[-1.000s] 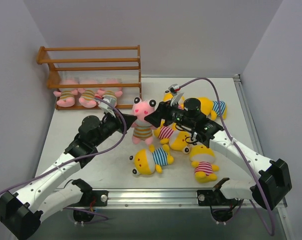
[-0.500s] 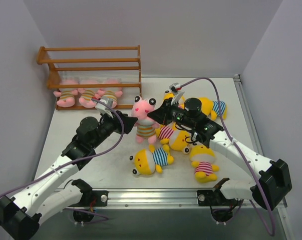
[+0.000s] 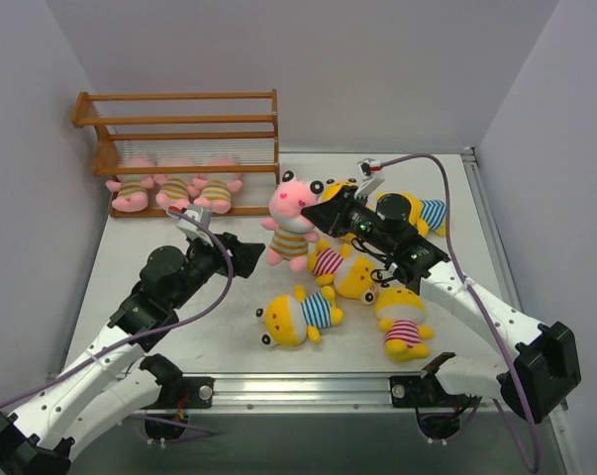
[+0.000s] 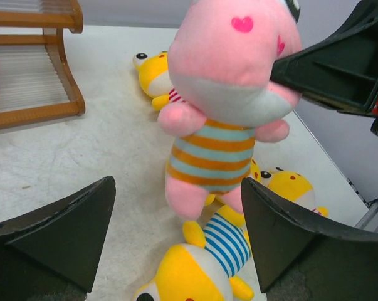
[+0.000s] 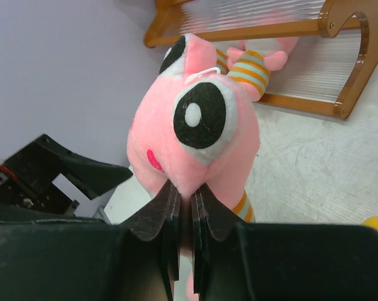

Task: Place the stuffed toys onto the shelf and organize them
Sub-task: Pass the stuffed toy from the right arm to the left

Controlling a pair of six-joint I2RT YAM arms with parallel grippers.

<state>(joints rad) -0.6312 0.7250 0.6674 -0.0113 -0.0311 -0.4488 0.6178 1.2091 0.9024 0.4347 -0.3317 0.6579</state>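
Note:
A pink stuffed toy (image 3: 291,220) in a tan-striped shirt hangs above the table, held by its head in my shut right gripper (image 3: 321,212). The right wrist view shows the jaws pinching the pink toy (image 5: 195,135) at the side of its head. My left gripper (image 3: 241,250) stands open and apart from it, to its lower left; the left wrist view has the pink toy (image 4: 229,94) hanging ahead of the wide jaws. Three pink toys (image 3: 171,186) lie on the bottom tier of the wooden shelf (image 3: 179,124). A yellow toy in blue stripes (image 3: 300,316) lies on the table.
More yellow toys lie under and beside the right arm: pink-striped ones (image 3: 402,325) (image 3: 338,267) and a blue-striped one (image 3: 424,213). The shelf's two upper tiers hold nothing. Walls close in on the left, back and right.
My left gripper has let go of the pink toy, opened and drawn back to the lower left. The right gripper has shut on the toy's head and carried it up and right.

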